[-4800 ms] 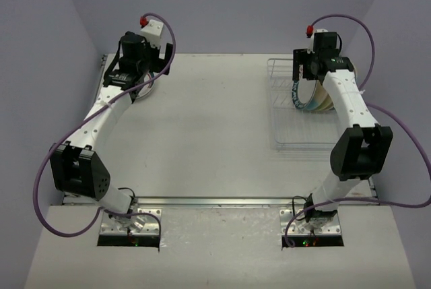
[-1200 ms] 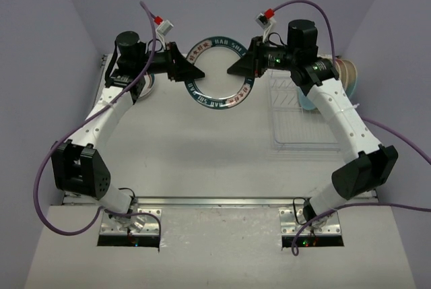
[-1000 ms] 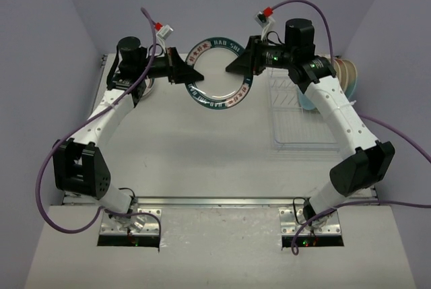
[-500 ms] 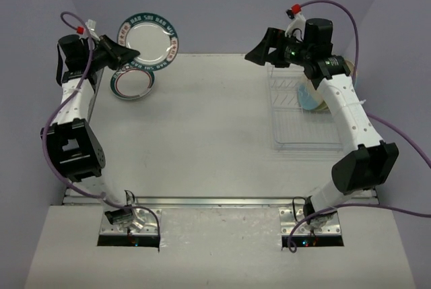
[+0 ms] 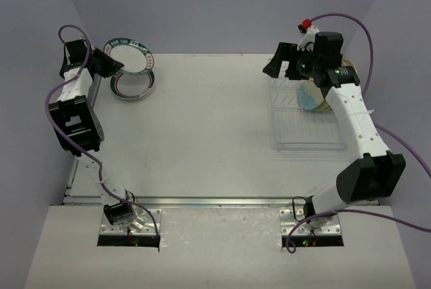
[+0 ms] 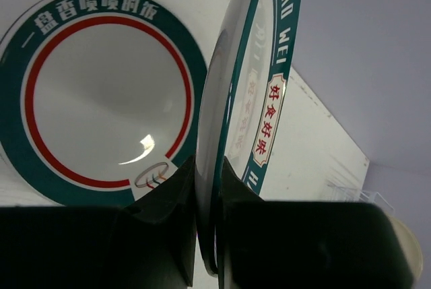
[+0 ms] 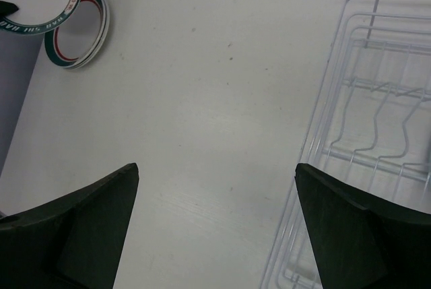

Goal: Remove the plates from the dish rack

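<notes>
Left gripper pinching green-rimmed plate by rim, edge-on, over twin plate flat on table, far-left corner. Right gripper spread wide, empty, beside dish rack; other plates stand inside. Plates likely stiff, glazed, slippery, breakable: grip rim firmly, lower gently.

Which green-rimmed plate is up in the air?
The held plate, gripped by its edge in the left pincer. The other plate lies flat on the table just below it.
</notes>
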{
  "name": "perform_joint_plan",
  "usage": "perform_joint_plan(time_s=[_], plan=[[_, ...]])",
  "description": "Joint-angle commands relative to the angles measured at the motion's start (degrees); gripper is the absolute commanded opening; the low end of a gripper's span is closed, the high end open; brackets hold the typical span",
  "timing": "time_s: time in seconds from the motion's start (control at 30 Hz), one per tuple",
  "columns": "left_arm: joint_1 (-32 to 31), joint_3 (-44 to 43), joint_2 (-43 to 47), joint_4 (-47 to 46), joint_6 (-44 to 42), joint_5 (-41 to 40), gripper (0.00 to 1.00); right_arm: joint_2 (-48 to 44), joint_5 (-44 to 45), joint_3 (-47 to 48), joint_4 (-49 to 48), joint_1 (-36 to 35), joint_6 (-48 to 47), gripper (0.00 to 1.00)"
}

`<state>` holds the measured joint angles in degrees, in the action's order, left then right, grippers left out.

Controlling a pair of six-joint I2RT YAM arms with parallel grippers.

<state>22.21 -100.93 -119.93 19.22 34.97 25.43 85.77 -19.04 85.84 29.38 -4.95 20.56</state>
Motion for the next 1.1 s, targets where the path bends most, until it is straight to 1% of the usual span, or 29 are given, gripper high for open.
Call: perform_joint_plan(time_s=[0.0, 0.2, 0.37, 0.4, 0.43, 0.5, 0.63, 0.67, 0.73, 0.87, 0.9, 1.0, 1.07], plan=[[0.93, -3.13, -1.62, -2.84, -0.92, -1.02, 0.11, -2.71, 2.99, -0.58, -0.02, 0.9, -3.1, 0.98], [2.25, -1.29, -3.11, -3.57, -1.36, 0.34, 0.13, -3.15, 2.85, -1.43, 0.5, 1.49, -3.53, 0.98], [2.4, 2.6, -1.26, -2.73, -2.51, 1.37, 0.23, -2.14, 2.44, -1.3, 0.52, 1.52, -3.68, 0.98], [2.4, 3.43, -0.8, -2.55, -2.69, 1.38, 0.35, -1.95, 2.28, -1.14, 0.58, 1.52, -3.53, 0.98], [2.4, 3.55, -0.44, -2.45, -2.71, 1.23, 0.37, -1.92, 2.11, -1.11, 0.59, 1.52, -3.51, 0.98], [2.31, 5.32, 0.29, -1.34, -4.06, 0.87, 0.63, -0.91, 1.49, -0.44, 0.59, 1.52, -3.51, 0.99], [2.31, 4.65, 1.51, 2.35, -7.99, -1.69, 0.87, 0.79, 0.63, 1.16, 0.53, 1.63, -3.63, 0.99], [2.28, 3.65, 1.65, 3.79, -9.09, -3.25, 0.91, 1.08, 0.45, 1.43, 0.59, 1.68, -3.48, 0.99], [1.99, 2.08, 1.72, 7.66, -12.14, -6.16, 0.95, 1.74, 0.0, 1.93, 0.55, 1.65, -3.24, 0.99], [1.09, -0.83, 1.57, 13.8, -18.34, -10.57, 0.98, 2.6, -0.84, 2.34, 0.22, 1.61, -2.78, 0.99], [0.6, -1.17, 1.65, 14.95, -18.94, -11.54, 0.99, 2.79, -0.84, 2.4, 0.13, 1.61, -2.72, 0.99], [-1.59, -1.51, 1.96, 19.02, -24.84, -15.17, 1.0, 3.55, -0.12, 2.53, -0.11, 1.61, -2.91, 0.99], [-2.44, -1.05, 2.41, 19.66, -26.6, -16.29, 1.0, 3.81, 0.36, 2.78, -0.04, 1.61, -3.07, 0.99]])
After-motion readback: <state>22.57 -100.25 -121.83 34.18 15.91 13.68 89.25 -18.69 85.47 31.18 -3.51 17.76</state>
